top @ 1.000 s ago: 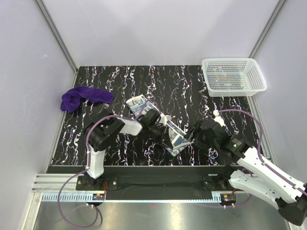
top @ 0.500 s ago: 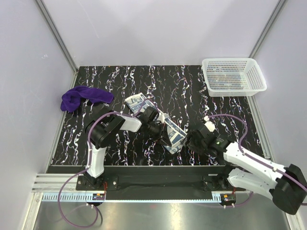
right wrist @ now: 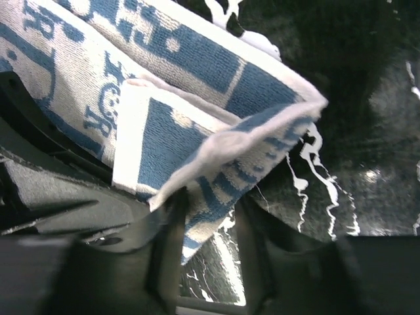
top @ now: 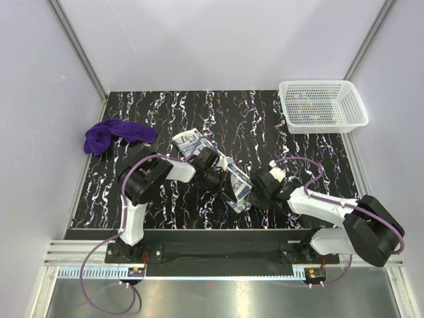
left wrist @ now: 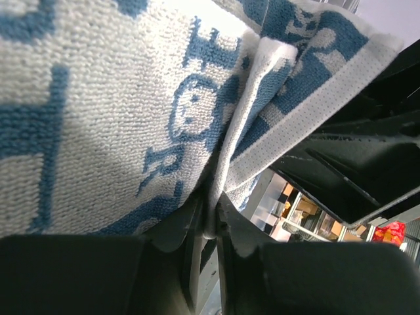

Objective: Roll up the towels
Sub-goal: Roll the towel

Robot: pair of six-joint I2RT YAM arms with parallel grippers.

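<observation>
The white terry towel with blue print (top: pixel 240 188) sits folded between both grippers; I read only stray letters, E and R. The left gripper (left wrist: pixel 211 211), nearly closed, pinches one fold. The right gripper (right wrist: pixel 205 226) straddles a corner; I cannot tell if it grips. The crumpled purple cloth towel (top: pixel 116 134) lies well left of them.

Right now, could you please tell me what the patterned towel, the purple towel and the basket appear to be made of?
Patterned towel: looped terry cloth, matte, likely cotton; loops show close up.
Purple towel: soft matte cloth, slumped in folds; weave unclear.
Basket: probably white plastic; rigid open mesh walls.
</observation>
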